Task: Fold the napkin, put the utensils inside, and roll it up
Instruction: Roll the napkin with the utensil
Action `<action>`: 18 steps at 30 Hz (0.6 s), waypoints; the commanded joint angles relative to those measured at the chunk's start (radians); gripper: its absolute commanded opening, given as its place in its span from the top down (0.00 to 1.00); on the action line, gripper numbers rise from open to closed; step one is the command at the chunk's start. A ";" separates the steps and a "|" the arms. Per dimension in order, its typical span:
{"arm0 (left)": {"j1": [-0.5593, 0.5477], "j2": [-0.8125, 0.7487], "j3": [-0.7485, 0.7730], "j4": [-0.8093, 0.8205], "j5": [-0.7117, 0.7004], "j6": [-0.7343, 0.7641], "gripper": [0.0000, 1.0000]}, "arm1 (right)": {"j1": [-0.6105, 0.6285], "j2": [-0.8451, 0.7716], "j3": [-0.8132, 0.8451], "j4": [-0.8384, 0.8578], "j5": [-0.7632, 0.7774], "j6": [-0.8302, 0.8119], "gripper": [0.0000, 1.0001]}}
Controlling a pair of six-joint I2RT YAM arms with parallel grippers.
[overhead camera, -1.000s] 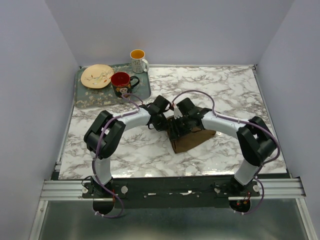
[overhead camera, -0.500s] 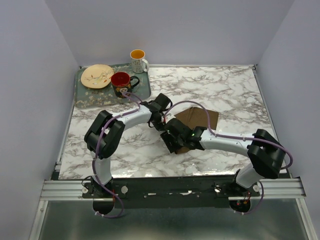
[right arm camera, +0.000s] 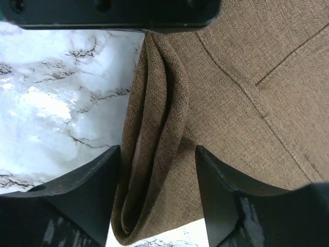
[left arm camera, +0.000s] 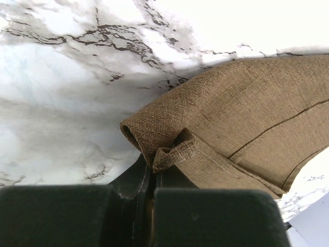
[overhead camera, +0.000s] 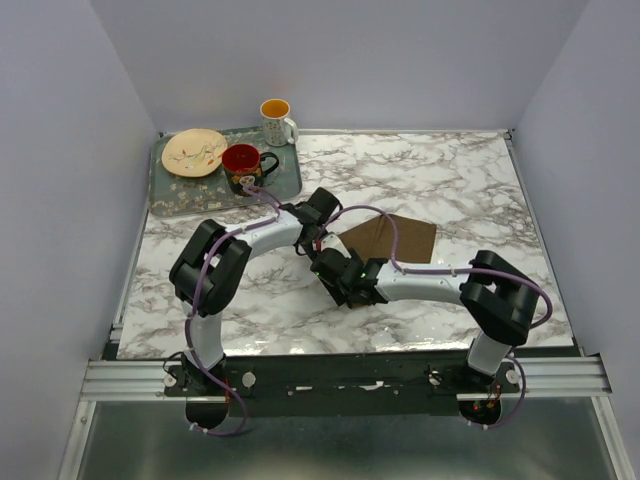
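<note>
The dark brown napkin (overhead camera: pixel 395 238) lies flat on the marble table, right of centre. Its left edge is folded into a loose roll (right arm camera: pixel 154 128). My left gripper (overhead camera: pixel 322 238) is at the napkin's left corner; in the left wrist view the gripper (left arm camera: pixel 151 172) is shut on a pinched fold of the napkin (left arm camera: pixel 247 113). My right gripper (overhead camera: pixel 335 272) is at the near left end; in the right wrist view the gripper (right arm camera: pixel 157 152) is open, one finger on each side of the rolled edge of the napkin (right arm camera: pixel 231 92). The spoon is hidden.
A grey tray (overhead camera: pixel 170 200) stands at the back left with a cream plate (overhead camera: pixel 195 152) and a red cup (overhead camera: pixel 242 160) on it. A white mug (overhead camera: pixel 275 120) stands at its far right corner. Walls close in the table.
My right arm stayed at the napkin's near left end. The napkin still lies right of centre. My left gripper stayed at the corner.
</note>
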 commanded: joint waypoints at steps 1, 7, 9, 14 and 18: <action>-0.013 0.009 -0.044 0.031 -0.002 -0.007 1.00 | 0.041 0.041 0.048 -0.024 0.089 0.011 0.35; -0.012 -0.008 -0.087 0.073 -0.010 -0.017 1.00 | 0.066 0.058 0.063 -0.041 0.127 0.014 0.47; -0.012 -0.008 -0.089 0.076 -0.011 -0.018 1.00 | 0.072 0.060 0.068 -0.042 0.124 0.014 0.54; -0.012 -0.015 -0.096 0.079 -0.011 -0.017 1.00 | 0.072 0.069 0.089 -0.064 0.150 0.021 0.53; -0.012 -0.025 -0.107 0.088 -0.011 -0.018 1.00 | 0.072 0.078 0.097 -0.065 0.161 0.014 0.49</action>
